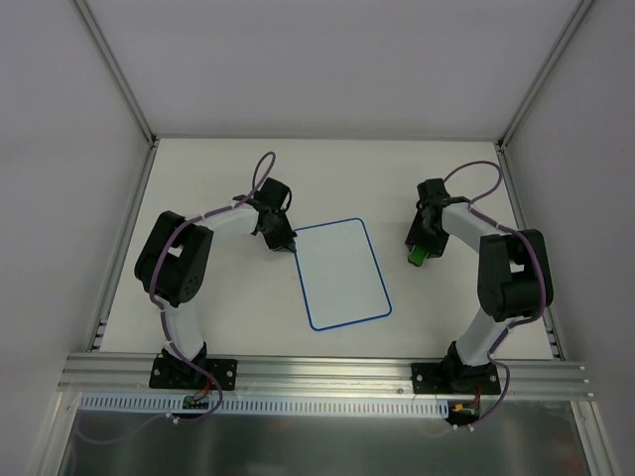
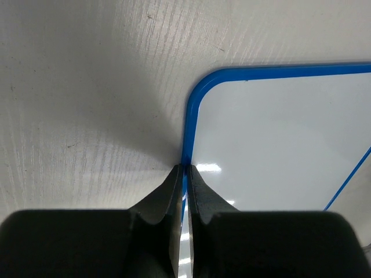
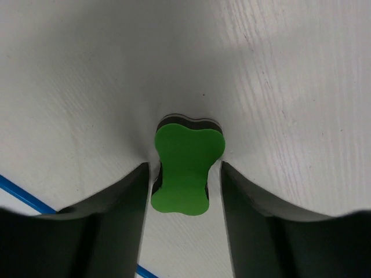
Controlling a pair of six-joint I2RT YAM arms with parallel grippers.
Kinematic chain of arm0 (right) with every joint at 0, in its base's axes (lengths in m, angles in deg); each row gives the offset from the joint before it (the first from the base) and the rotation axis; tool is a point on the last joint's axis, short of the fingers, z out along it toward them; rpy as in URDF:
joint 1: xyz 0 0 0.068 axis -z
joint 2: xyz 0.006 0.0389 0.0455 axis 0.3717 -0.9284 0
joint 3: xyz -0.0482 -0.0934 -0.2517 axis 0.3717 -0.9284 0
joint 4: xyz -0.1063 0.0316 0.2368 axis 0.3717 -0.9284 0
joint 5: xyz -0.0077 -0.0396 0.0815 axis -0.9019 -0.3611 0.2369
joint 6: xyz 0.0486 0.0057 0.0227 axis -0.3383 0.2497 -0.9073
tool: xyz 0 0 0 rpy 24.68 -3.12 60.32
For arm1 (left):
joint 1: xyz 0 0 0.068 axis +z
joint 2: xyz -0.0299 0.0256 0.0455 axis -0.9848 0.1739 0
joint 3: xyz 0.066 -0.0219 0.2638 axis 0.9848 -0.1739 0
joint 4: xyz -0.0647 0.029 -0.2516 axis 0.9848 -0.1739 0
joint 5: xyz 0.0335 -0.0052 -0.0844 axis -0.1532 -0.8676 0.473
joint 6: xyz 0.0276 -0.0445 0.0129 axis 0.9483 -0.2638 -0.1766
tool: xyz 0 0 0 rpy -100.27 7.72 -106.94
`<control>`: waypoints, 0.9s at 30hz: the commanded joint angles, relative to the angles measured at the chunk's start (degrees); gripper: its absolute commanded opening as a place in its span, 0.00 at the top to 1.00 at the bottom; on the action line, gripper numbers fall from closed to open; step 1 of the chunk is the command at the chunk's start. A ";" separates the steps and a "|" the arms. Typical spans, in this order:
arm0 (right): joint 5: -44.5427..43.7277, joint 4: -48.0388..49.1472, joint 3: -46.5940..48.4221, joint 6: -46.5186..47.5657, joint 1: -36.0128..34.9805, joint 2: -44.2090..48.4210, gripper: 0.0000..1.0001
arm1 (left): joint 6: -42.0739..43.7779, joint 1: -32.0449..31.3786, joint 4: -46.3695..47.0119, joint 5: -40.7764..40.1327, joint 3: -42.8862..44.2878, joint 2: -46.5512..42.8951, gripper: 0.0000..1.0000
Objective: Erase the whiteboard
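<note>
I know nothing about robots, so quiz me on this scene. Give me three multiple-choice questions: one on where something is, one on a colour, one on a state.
1. Where is the eraser?
A) between the right gripper's fingers, right of the whiteboard
B) lying on the whiteboard
C) beside the left arm's base

2. The whiteboard's border is:
A) red
B) green
C) blue

3. The left gripper is:
A) wide open in the air
B) shut on the whiteboard's edge
C) holding the eraser

Answers:
1 A: the right wrist view shows it between the fingers.
2 C: a thin blue line rims the board.
3 B: the left wrist view shows the fingers closed on the blue edge.
</note>
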 commanded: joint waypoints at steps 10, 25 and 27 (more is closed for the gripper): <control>-1.34 -1.37 0.40 2.36 1.88 13.74 0.01 | 4.94 0.64 -4.66 -5.03 0.12 -6.77 0.64; -4.85 -9.54 21.64 24.84 6.19 37.49 0.01 | 29.81 1.08 -14.59 -17.75 12.07 -30.92 0.01; -4.94 -10.16 24.30 26.87 6.19 38.90 0.01 | 33.66 1.08 -15.56 -20.05 15.23 -34.01 0.01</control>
